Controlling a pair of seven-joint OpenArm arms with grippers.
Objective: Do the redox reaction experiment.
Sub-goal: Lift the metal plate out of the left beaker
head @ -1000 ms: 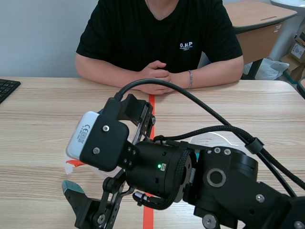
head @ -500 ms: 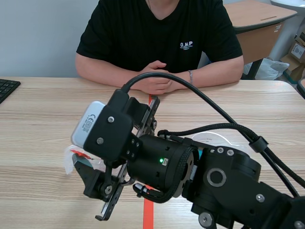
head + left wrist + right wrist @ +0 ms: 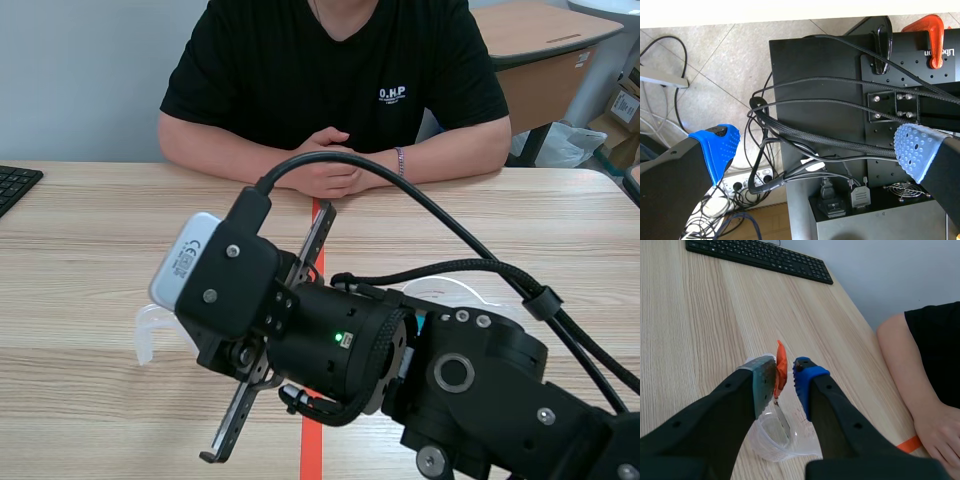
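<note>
The right gripper [image 3: 785, 376] is out over the wooden table [image 3: 695, 325]. Its pads are pinched nearly together on a small orange-red strip [image 3: 780, 365]. A thin stem [image 3: 781, 415] below the strip dips into a clear plastic cup [image 3: 771, 437] directly under the fingers. A black keyboard [image 3: 760, 257] lies at ten o'clock from the cup. A person sits at twelve o'clock, hands [image 3: 335, 160] clasped. The left gripper [image 3: 817, 147] hangs spread wide, holding nothing, above floor cables [image 3: 790, 125].
</note>
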